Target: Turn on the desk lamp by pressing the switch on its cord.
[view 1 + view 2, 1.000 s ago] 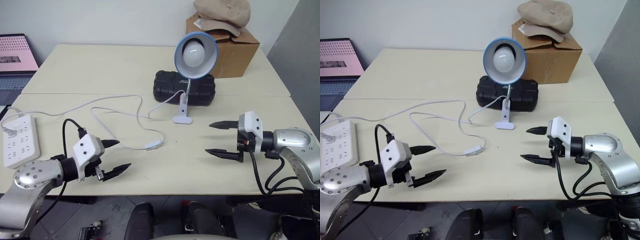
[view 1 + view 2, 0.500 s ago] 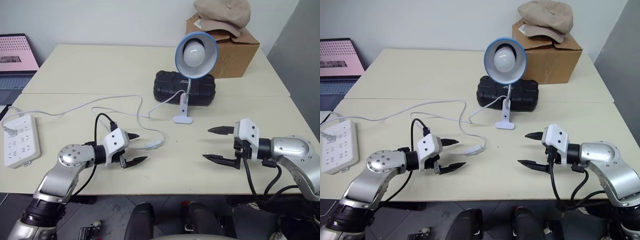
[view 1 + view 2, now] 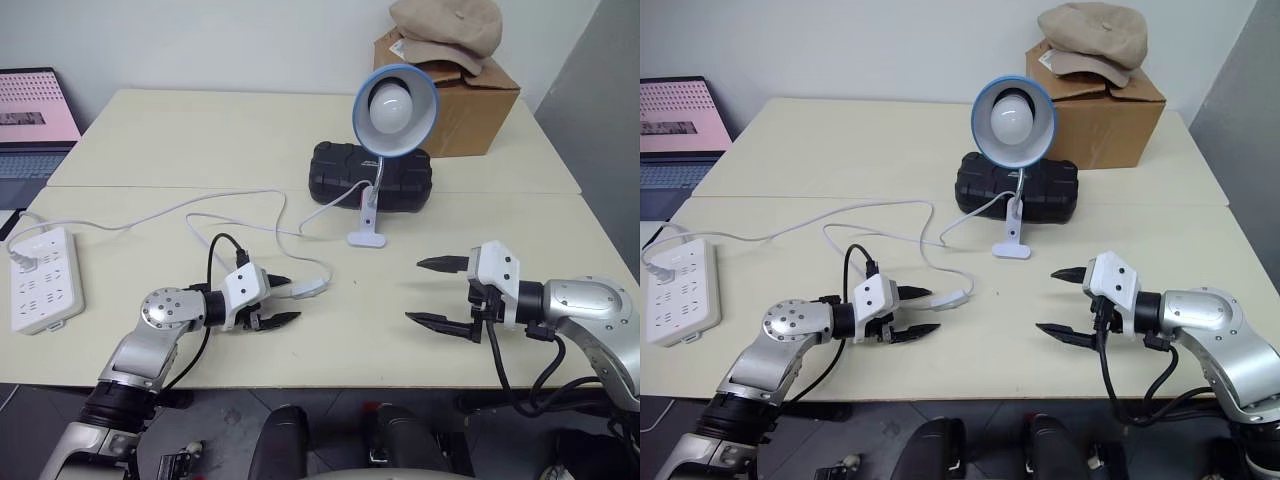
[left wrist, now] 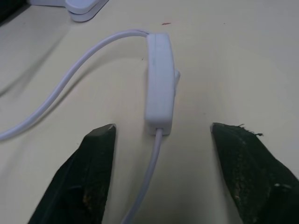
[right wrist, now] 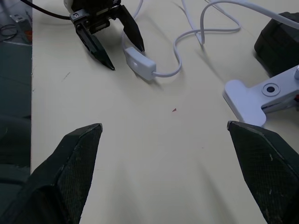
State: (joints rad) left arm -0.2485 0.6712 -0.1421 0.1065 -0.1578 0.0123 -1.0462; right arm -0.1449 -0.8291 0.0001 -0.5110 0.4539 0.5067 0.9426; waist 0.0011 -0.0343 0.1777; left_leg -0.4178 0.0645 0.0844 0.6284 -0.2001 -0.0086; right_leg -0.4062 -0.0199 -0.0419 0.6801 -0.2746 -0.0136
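The desk lamp (image 3: 395,100) stands mid-table on its white clip base (image 3: 365,238), blue shade facing me, bulb looking unlit. Its thin white cord (image 3: 240,195) loops leftward over the table. The switch (image 3: 308,289) lies flat on the table in front of the lamp. My left gripper (image 3: 287,300) is open and low over the table. One finger is on each side of the cord at the near end of the switch (image 4: 159,93), and neither touches it. My right gripper (image 3: 415,290) hovers open and empty to the right of the switch.
A white power strip (image 3: 42,280) lies at the left table edge. A black case (image 3: 370,172) sits behind the lamp, and a cardboard box (image 3: 465,100) topped by a beige cap (image 3: 445,25) stands at the back right. A laptop (image 3: 30,110) is at the far left.
My left gripper has moved right and forward up to the switch, and its fingers have come closer together. The right gripper has barely moved.
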